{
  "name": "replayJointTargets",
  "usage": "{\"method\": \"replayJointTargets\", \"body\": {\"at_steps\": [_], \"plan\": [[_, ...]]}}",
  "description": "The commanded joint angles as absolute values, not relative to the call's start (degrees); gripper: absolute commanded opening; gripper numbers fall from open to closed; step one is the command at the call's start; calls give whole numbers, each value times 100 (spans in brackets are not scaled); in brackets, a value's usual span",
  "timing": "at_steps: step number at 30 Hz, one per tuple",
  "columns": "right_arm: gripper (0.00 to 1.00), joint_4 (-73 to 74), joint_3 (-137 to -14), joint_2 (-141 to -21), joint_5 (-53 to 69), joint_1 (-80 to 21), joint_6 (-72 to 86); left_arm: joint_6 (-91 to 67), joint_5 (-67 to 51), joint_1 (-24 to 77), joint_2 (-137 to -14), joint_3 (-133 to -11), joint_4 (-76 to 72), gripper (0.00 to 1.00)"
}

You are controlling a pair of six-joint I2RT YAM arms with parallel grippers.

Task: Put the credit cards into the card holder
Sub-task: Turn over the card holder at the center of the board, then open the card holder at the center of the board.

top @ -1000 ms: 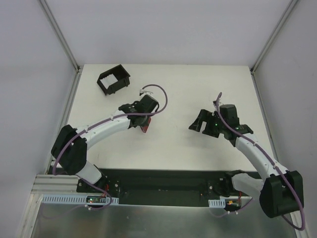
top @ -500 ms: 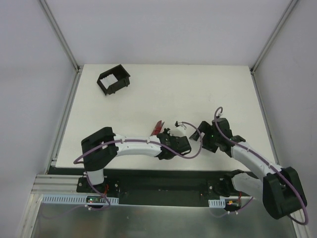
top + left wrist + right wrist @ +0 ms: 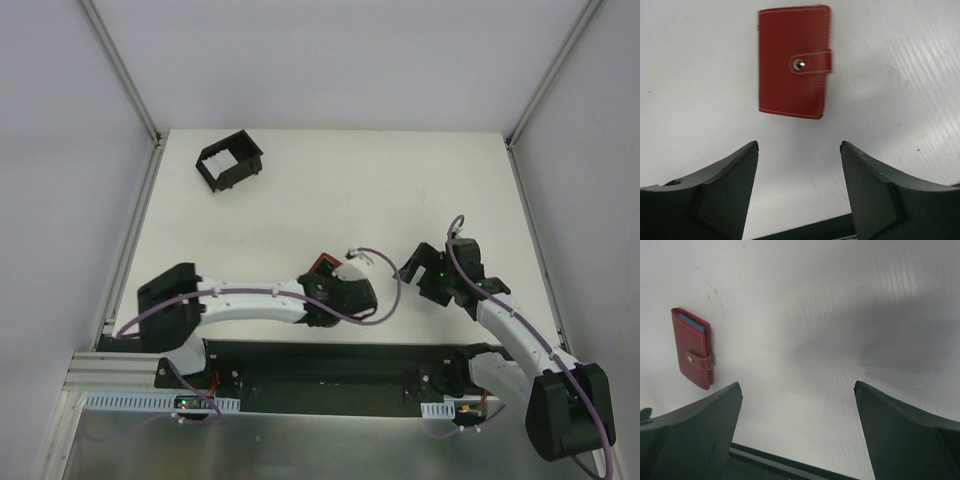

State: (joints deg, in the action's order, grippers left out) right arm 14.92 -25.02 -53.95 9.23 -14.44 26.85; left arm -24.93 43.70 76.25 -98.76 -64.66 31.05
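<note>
The card holder point(image 3: 794, 60) is a red wallet lying flat on the white table, folded shut with its snap tab fastened. It also shows in the top view point(image 3: 321, 264) and in the right wrist view point(image 3: 692, 348), with a blue edge at its top end. My left gripper point(image 3: 799, 145) is open just short of it, with nothing between its fingers. My right gripper point(image 3: 797, 385) stands open and empty to the wallet's right point(image 3: 415, 270). White flat pieces that look like credit cards point(image 3: 221, 160) sit in the black box.
A black open-sided box point(image 3: 230, 162) stands at the far left of the table. The table's near edge and the black base rail point(image 3: 320, 365) lie just behind both grippers. Grey walls close in the left and right sides.
My left arm swung from the table's middle-left to the near centre with the red card holder, then opened and let it go on the table. My right gripper drew back slightly, staying open.
</note>
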Motion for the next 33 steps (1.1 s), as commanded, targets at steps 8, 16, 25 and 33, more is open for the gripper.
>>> {"method": "replayJointTargets", "body": {"at_steps": [8,16,25,33], "plan": [[87,731,-3576,-6757,1758,-2451,2267,-2392,891,4537,-7813,-4860,1249,73],[71,308,-4604,-7874,2487,-3006,1653,-2223,-500,4263,-8832,-5151,1002,75],[66,440,-5072,-9122,2505,-3067,2257,-2531,-817,4017,-9070,-4676,642,73],[64,-886,-4535,-9544,2522,-3313,3400,-2566,-1221,3885,-9219,-4509,255,63]]}}
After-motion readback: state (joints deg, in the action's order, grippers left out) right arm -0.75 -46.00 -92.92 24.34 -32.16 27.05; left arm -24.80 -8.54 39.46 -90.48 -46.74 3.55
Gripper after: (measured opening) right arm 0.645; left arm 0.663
